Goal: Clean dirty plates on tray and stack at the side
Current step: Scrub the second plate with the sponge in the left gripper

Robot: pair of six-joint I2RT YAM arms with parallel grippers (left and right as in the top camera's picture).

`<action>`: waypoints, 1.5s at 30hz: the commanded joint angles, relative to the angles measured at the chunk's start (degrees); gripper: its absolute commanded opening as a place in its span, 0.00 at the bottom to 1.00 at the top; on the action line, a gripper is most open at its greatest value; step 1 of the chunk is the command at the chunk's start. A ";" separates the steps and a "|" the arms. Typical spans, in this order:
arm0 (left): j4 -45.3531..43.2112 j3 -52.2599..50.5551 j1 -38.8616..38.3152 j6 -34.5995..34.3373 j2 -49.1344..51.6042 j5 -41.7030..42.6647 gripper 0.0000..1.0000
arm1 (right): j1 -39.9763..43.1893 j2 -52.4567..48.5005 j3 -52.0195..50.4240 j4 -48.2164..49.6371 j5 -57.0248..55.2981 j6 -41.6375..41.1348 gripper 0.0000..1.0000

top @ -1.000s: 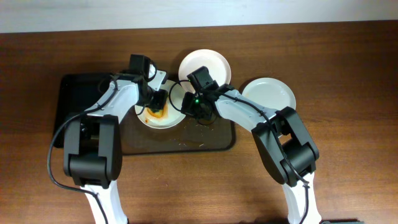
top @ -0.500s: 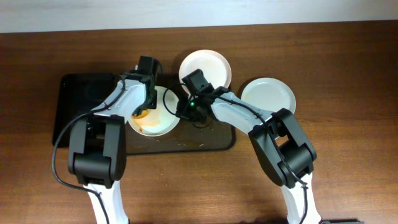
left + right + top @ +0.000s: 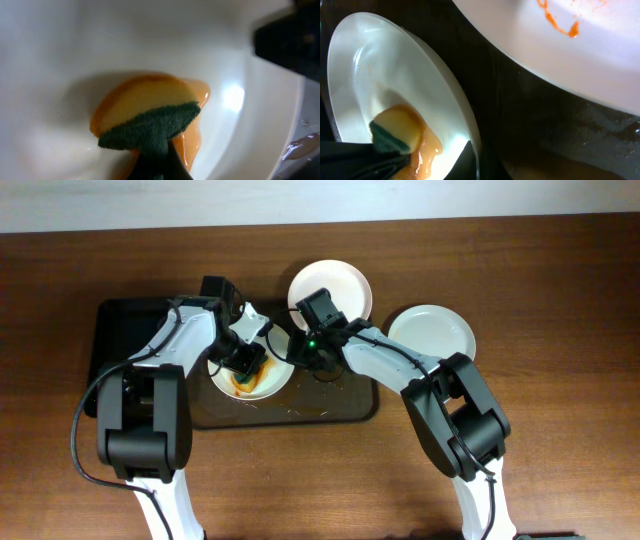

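Note:
A white plate [image 3: 262,385] smeared with orange sauce lies on the dark grey-brown tray [image 3: 330,402]. My left gripper [image 3: 245,358] is shut on a yellow and green sponge [image 3: 150,117] pressed into the sauce [image 3: 192,135] inside this plate. My right gripper [image 3: 298,352] is shut on the plate's right rim [image 3: 470,125], with one finger inside it. A second plate [image 3: 340,285] with a red smear [image 3: 560,22] sits at the tray's far edge. A third plate [image 3: 432,332] lies on the table to the right of the tray.
A smaller black tray [image 3: 125,345] adjoins the grey-brown tray on the left. Small crumbs and smears lie on the tray floor [image 3: 300,412]. Wooden table surrounds the trays, with a white wall edge along the back.
My left gripper moved the sponge from the plate's upper left down into its middle. The plate shifted slightly towards me. The right gripper stayed on the rim.

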State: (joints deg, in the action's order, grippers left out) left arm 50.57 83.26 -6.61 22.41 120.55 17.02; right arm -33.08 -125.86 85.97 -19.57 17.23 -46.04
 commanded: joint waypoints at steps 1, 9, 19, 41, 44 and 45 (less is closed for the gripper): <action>-7.37 -3.69 -1.33 -3.89 5.99 2.93 0.00 | -0.17 -1.05 0.17 1.22 0.83 -0.92 0.04; -15.39 -3.69 -0.57 -39.28 5.99 -34.40 0.00 | -0.17 -1.05 0.17 0.94 0.81 -0.92 0.04; -3.63 -3.69 -0.57 -7.61 5.99 -5.09 0.00 | -0.17 -1.05 0.17 0.96 1.77 -0.92 0.04; -17.57 -3.69 1.77 -38.84 5.97 -31.54 0.00 | -0.17 -1.05 0.17 0.94 1.84 -0.74 0.04; -9.62 -3.69 1.79 -39.36 5.97 -34.42 0.00 | -0.17 -1.05 0.17 0.96 1.86 -0.74 0.04; -7.37 -3.69 1.79 -39.34 5.97 -34.42 0.00 | -0.17 -1.05 0.17 0.94 1.86 -0.74 0.04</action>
State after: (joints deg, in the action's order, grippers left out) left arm 37.34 83.59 -6.72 -13.85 121.01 -4.82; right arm -33.71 -125.86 86.15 -17.67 19.88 -46.70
